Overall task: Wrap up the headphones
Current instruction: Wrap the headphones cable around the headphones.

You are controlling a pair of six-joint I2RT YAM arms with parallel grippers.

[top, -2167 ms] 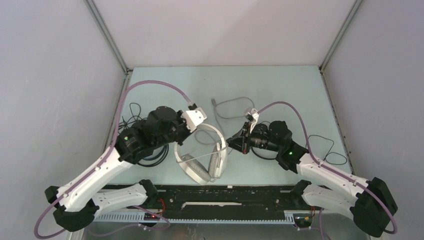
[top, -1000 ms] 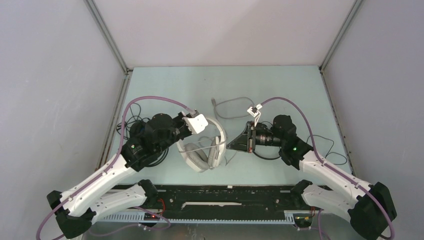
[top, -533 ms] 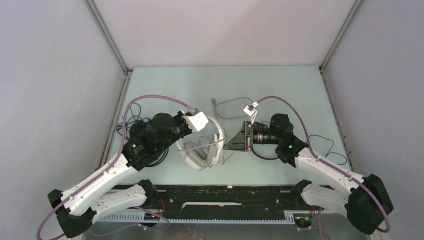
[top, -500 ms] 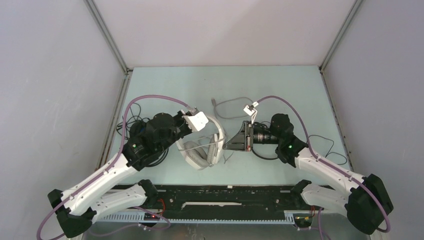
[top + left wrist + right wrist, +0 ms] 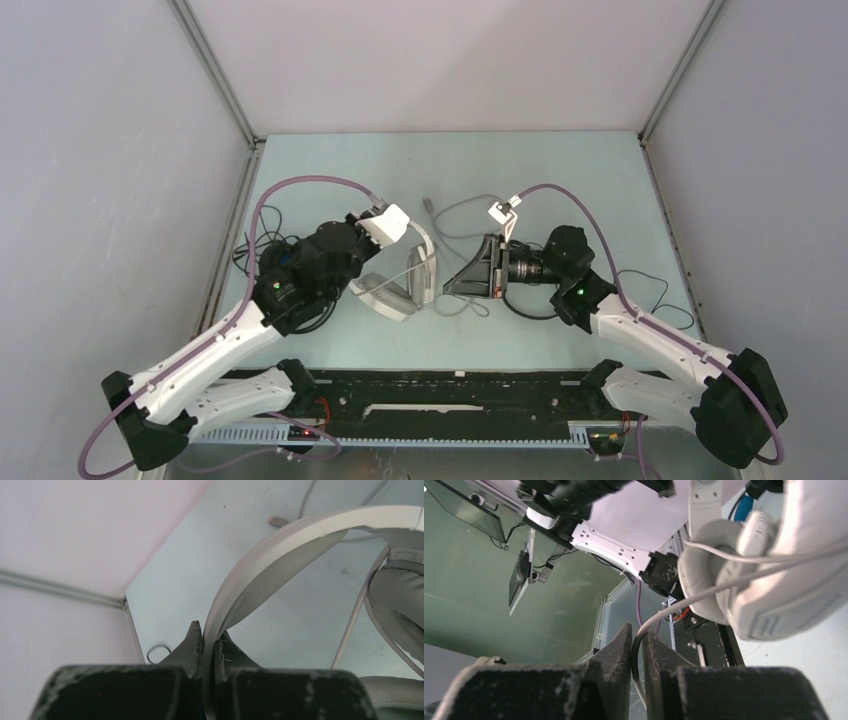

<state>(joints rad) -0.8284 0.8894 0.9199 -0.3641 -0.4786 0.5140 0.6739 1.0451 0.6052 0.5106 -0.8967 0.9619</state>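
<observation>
The white-grey headphones point(image 5: 405, 280) hang in the air over mid-worktop point(image 5: 560, 170), towards the near edge, between the two arms. The left gripper point(image 5: 206, 635) has its jaws closed tight on the white headband point(image 5: 280, 545), which arches up and away to the ear cushions. The right gripper point(image 5: 638, 632) has its jaws almost together, with the grey cable point(image 5: 674, 605) running between them; whether they actually pinch it I cannot tell. Loose black cable point(image 5: 655, 290) lies near the right edge.

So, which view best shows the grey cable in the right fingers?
Right wrist: close up, the grey cable runs between the right fingers. Top external shows its loops on the table and a strand across the headphones; left wrist, a loose strand.
</observation>
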